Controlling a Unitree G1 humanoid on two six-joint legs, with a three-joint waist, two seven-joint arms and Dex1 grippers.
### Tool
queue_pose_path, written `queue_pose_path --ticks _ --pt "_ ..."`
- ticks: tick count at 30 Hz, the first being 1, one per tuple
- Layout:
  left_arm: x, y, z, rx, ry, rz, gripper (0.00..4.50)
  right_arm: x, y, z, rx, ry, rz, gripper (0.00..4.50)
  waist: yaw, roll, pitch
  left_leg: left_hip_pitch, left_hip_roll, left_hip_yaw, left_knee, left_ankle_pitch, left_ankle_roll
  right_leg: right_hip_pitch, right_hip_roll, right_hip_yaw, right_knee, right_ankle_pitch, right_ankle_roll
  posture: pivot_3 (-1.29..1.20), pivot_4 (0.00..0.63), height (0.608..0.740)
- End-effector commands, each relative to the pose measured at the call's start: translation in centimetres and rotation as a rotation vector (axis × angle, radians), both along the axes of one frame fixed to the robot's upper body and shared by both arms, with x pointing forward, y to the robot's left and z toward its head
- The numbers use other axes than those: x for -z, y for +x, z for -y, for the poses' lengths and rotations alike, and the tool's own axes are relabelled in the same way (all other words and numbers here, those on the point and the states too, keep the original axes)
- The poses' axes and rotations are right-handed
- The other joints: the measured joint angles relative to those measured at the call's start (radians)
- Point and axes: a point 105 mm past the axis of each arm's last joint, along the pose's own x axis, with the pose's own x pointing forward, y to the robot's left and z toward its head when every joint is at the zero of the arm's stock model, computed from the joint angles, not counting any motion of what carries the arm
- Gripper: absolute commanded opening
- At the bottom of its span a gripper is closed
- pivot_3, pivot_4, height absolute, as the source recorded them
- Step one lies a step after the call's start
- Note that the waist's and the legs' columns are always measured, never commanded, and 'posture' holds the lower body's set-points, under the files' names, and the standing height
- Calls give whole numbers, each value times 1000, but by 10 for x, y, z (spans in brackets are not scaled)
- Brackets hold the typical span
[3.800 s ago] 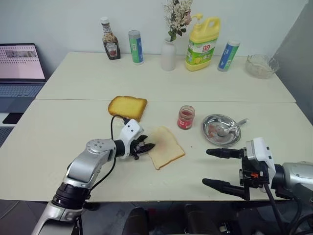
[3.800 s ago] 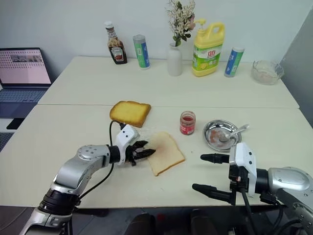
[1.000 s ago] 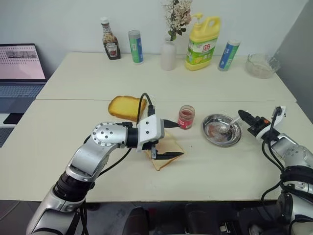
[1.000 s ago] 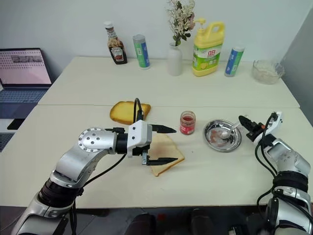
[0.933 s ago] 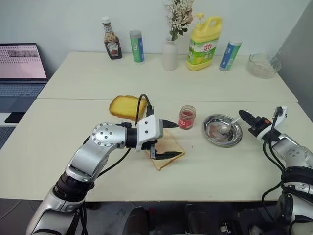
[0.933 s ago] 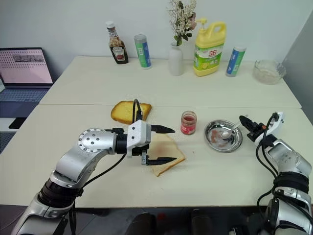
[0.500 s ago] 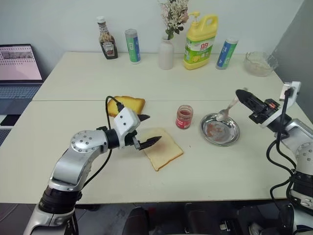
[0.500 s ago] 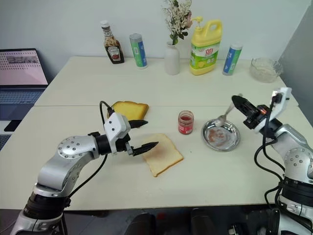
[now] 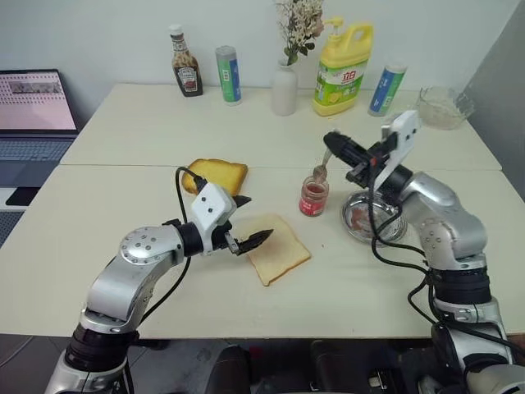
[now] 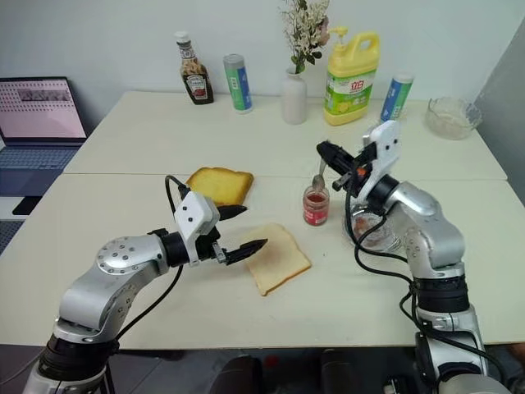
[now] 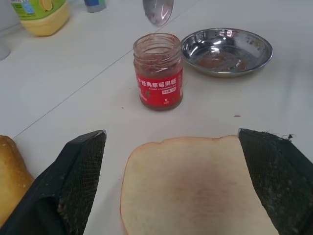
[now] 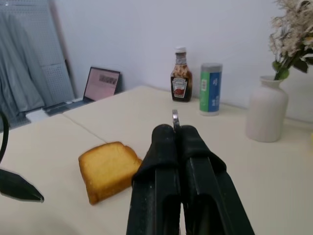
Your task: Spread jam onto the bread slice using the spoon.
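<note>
Right hand: you have it clamped shut on the spoon, raised over the jam.
Spoon: its bowl hangs just above the open mouth of the jam jar, handle running up into the closed fingers.
Jam: on the counter, uncapped, between the bread slice and the steel dish.
Left hand: your fingers are spread wide, holding nothing, at the edge of the bread slice farthest from the jam.
Bread slice: flat on the counter near the jam, a faint pinkish smear in its middle.
Thicker toast: beyond the left hand, well apart from the jam.
</note>
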Motion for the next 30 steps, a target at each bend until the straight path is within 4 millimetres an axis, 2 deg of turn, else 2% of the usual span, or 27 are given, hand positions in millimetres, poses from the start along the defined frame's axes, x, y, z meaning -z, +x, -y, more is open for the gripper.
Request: queue_pose_path --ticks 1,7,15,25,30 --pt "-14 -4 11 34 -4 64 4500 -7 0 -1 -11 -65 113 37 0 0 0 0 0 0 0 0 0 0 0 0 0 0 0 0 150 740" --pt "-12 -5 13 42 4 68 4500 1 6 -4 -9 -127 163 37 0 0 0 0 0 0 0 0 0 0 0 0 0 0 0 0 150 740" --pt "-11 -1 14 44 11 75 4500 23 12 -5 -1 -183 161 37 0 0 0 0 0 0 0 0 0 0 0 0 0 0 0 0 150 740" --pt "-10 -2 14 48 14 79 4500 42 21 -4 89 -82 24 37 0 0 0 0 0 0 0 0 0 0 0 0 1 0 0 0 150 740" --pt "-9 -2 14 48 21 84 4500 40 23 0 126 26 -58 37 0 0 0 0 0 0 0 0 0 0 0 0 1 0 0 0 150 740"
